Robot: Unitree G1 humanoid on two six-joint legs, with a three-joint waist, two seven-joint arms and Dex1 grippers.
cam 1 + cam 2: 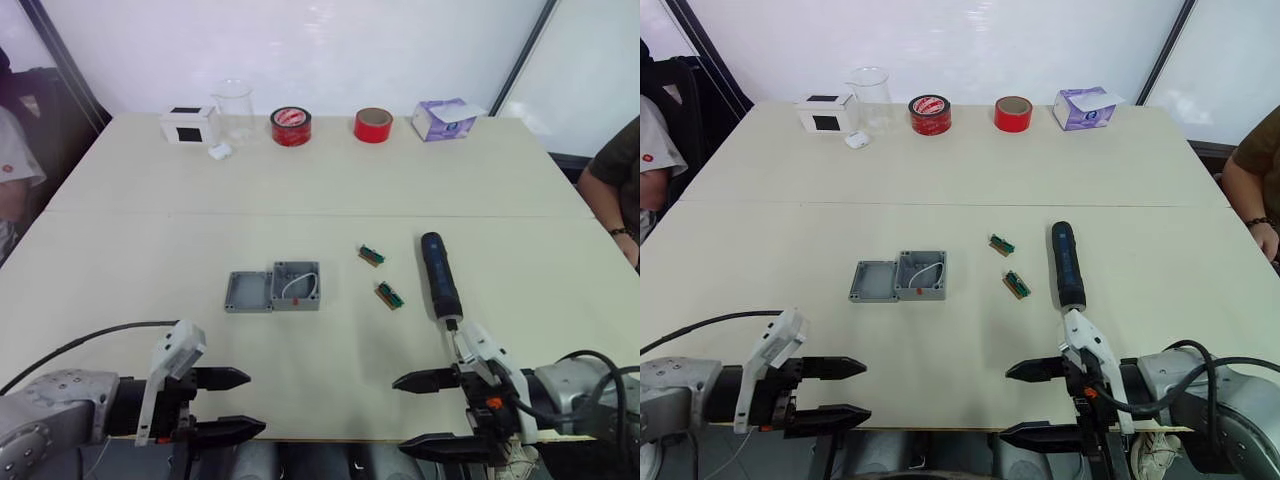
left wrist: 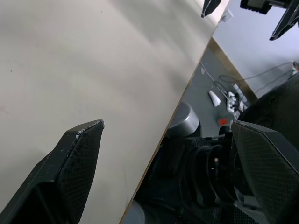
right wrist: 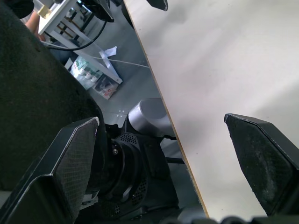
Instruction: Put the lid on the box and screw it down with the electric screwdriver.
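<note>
The grey box (image 1: 297, 285) lies open-topped on the table's middle, a white wire inside and a red mark on its near side. The flat grey lid (image 1: 249, 291) rests flat on the table, touching the box's left side. The dark electric screwdriver (image 1: 439, 274) lies to the right, its metal bit pointing toward me. My left gripper (image 1: 238, 404) is open at the table's near edge, well short of the lid. My right gripper (image 1: 416, 413) is open too, just near of the screwdriver's tip. Both hold nothing.
Two small green circuit boards (image 1: 372, 255) (image 1: 389, 295) lie between box and screwdriver. Along the far edge stand a white box with a black square (image 1: 188, 124), a clear beaker (image 1: 233, 110), two red tape rolls (image 1: 291, 126) (image 1: 373, 125) and a purple tissue box (image 1: 446, 119). People sit at both sides.
</note>
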